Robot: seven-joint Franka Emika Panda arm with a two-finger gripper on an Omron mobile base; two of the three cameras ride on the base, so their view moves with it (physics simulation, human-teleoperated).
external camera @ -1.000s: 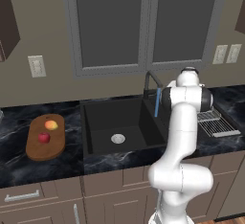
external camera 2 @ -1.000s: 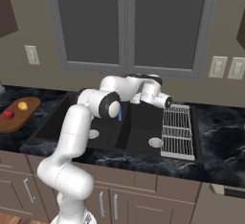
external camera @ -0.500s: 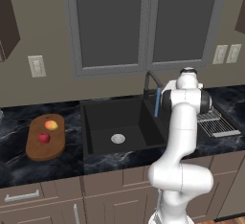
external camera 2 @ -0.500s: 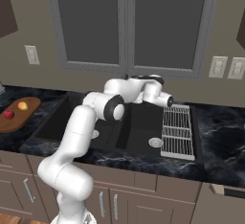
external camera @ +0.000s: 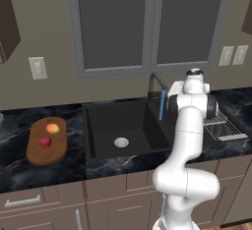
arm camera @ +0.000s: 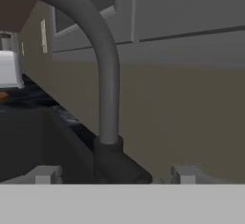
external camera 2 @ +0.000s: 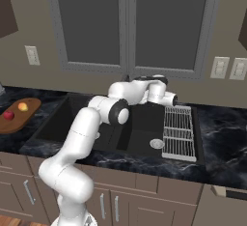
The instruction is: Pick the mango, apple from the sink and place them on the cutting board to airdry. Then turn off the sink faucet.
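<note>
The arm (external camera: 186, 140) is glossy white, built of thick rounded tubular links that swell into bulbous housings at each joint. Dark grey to black rings and round caps mark the joints, the clearest being a black disc on the elbow (external camera 2: 116, 112) and a dark cap topping the upper joint (external camera: 195, 71). Its base (external camera: 184, 187) is a broad white rounded mass. Behind the fingers the hand is white with a dark band. The fingers (arm camera: 46, 174) are small, blocky and pale grey.
</note>
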